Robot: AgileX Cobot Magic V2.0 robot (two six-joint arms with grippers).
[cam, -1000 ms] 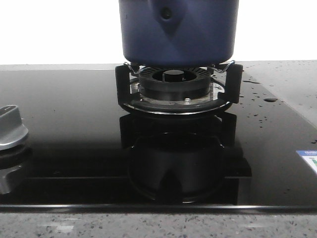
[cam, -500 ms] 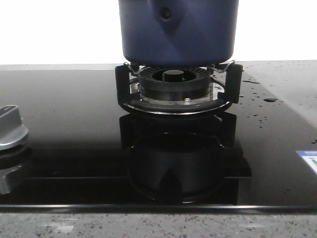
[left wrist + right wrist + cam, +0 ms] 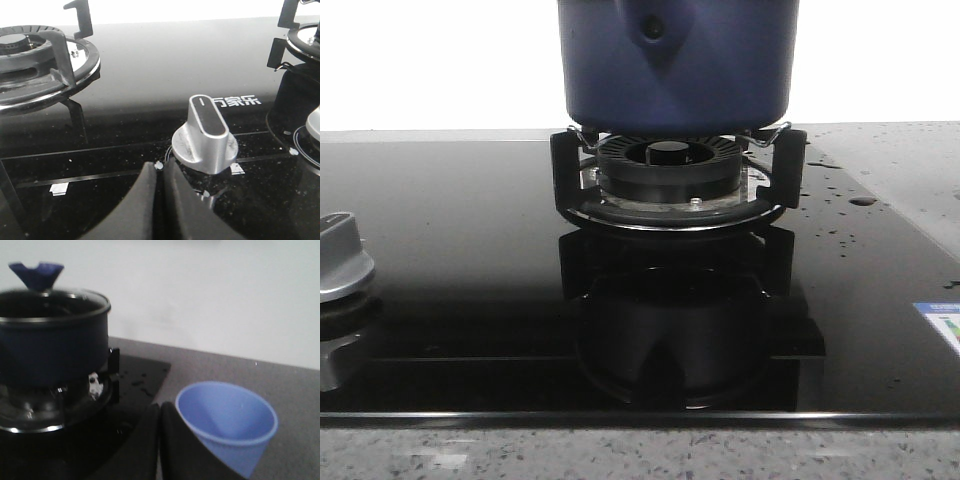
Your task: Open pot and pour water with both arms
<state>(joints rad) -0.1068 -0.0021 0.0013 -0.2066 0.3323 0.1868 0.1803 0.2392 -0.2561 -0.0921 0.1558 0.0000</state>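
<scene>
The dark navy-blue pot stands on the black ring burner at the back middle of the front view. In the right wrist view the pot carries a glass lid with a blue knob. My right gripper is shut and empty, low over the cooktop, apart from the pot, with a blue cup just beside its fingers. My left gripper is shut and empty just above the glass, close to a silver control knob. Neither gripper shows in the front view.
The black glass cooktop is wet with drops on its right side. A second silver knob sits at the front view's left edge. Another burner with prongs lies beyond the left gripper. Grey speckled counter surrounds the cooktop.
The whole front view has shifted very slightly to the left; the pot and burner keep their places relative to each other.
</scene>
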